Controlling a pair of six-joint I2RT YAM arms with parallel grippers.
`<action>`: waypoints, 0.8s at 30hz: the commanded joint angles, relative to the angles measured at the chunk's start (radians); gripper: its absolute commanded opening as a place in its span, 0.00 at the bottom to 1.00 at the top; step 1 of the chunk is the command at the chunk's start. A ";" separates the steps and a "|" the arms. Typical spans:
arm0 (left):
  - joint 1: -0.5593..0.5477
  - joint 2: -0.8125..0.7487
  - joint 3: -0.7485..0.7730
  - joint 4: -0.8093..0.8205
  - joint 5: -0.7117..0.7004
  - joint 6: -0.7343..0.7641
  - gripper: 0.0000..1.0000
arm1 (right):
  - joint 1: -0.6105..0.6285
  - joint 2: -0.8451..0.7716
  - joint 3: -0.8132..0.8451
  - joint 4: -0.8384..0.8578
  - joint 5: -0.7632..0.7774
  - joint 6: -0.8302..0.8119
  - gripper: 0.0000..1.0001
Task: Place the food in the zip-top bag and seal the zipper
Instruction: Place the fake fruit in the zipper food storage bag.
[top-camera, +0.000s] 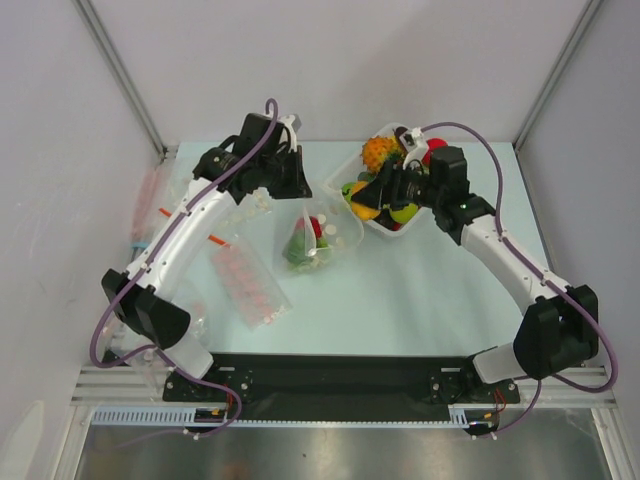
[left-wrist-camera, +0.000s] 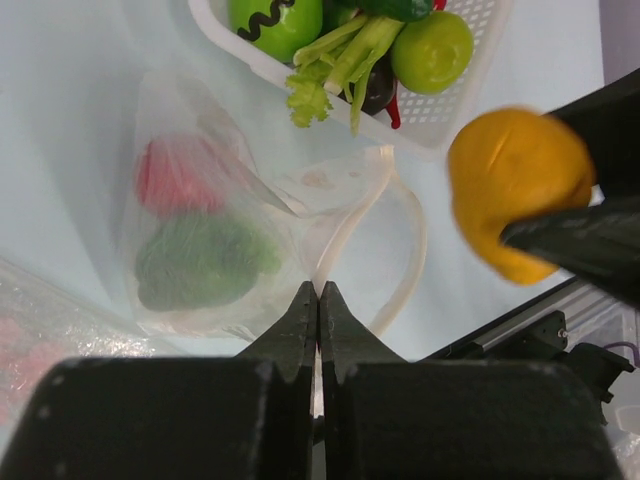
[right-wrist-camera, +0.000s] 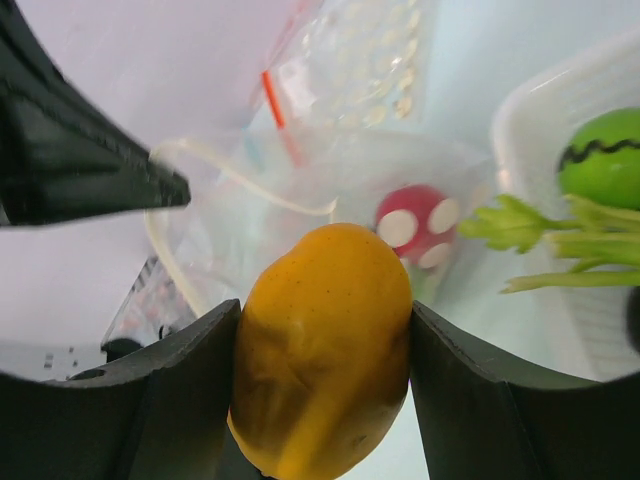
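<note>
Pale mint table (top-camera: 420, 300), white walls (top-camera: 350, 60) on three sides. White tray (top-camera: 340, 172) at the far middle holds most of the food (left-wrist-camera: 435, 50): green rounds, a celery stalk (left-wrist-camera: 335, 70), red and orange bits.

Zip-top bag (top-camera: 318, 240) sits just left of the tray, close to its near corner. Whether they touch, cannot tell. Left gripper (left-wrist-camera: 318, 295) is clenched on the bag's rim. The zipper (left-wrist-camera: 405, 215) runs out from the tips as a pale loop, so the mouth stands open. Mouth faces up and toward the right arm. The bag's length runs from the pinched rim down to the table, toward the near side. Inside, low down: a green piece (left-wrist-camera: 200, 260) and a red mushroom (right-wrist-camera: 418, 225) with white spots.

Right gripper (top-camera: 372, 197) grasps a yellow fruit (right-wrist-camera: 325, 340), clear of the table, between tray and bag mouth. Jaws press its two narrower flanks, and its long axis lies crosswise to the closing line.

Handling, my read:
- Fruit looks hard, glossy and light. It is probably slick under the pads and could squirt out if squeezed off-centre. A hold across the waist seems right.
- Bag film is thin, limp and crinkly, with no stiffness of its own. The mouth likely stays open only while the rim is lifted.
- Zipper strip looks the one firmer line, so it is the best place to pinch.
- Fruit should enter end first, along the bag's length. Going in sideways, it could snag the loop.
</note>
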 joint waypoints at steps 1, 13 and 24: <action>0.007 0.005 0.075 0.022 0.044 -0.001 0.00 | 0.056 -0.033 -0.052 0.103 -0.068 -0.028 0.63; 0.006 0.043 0.136 0.031 0.131 -0.056 0.00 | 0.211 0.137 0.113 -0.026 0.223 -0.040 0.61; 0.007 0.037 0.124 0.043 0.199 -0.108 0.00 | 0.234 0.190 0.124 0.020 0.438 0.063 1.00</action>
